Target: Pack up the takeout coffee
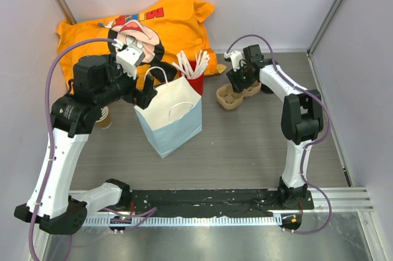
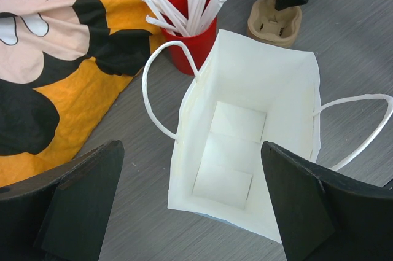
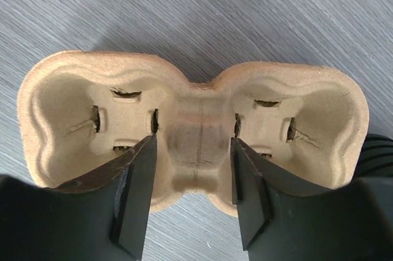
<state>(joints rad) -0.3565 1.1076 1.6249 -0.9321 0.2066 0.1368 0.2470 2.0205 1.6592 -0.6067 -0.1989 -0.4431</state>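
The takeout coffee shows only as a black ribbed lid edge (image 3: pixel 379 153) at the right border of the right wrist view, and as a dark shape (image 1: pixel 268 88) beside the carrier. The moulded cardboard two-cup carrier (image 3: pixel 190 120) lies empty on the table. My right gripper (image 3: pixel 193 140) is over it, its fingers open on either side of the middle bridge with the tips in the wells. My left gripper (image 2: pixel 191 145) hangs wide open above the mouth of the empty light-blue paper bag (image 2: pixel 245 150), holding nothing.
A red cup of white sticks (image 1: pixel 195 77) stands just behind the bag (image 1: pixel 171 113). An orange printed cloth (image 1: pixel 138 27) lies at the back left. A brown paper cup (image 1: pixel 103 118) is partly hidden behind the left arm. Walls enclose the table.
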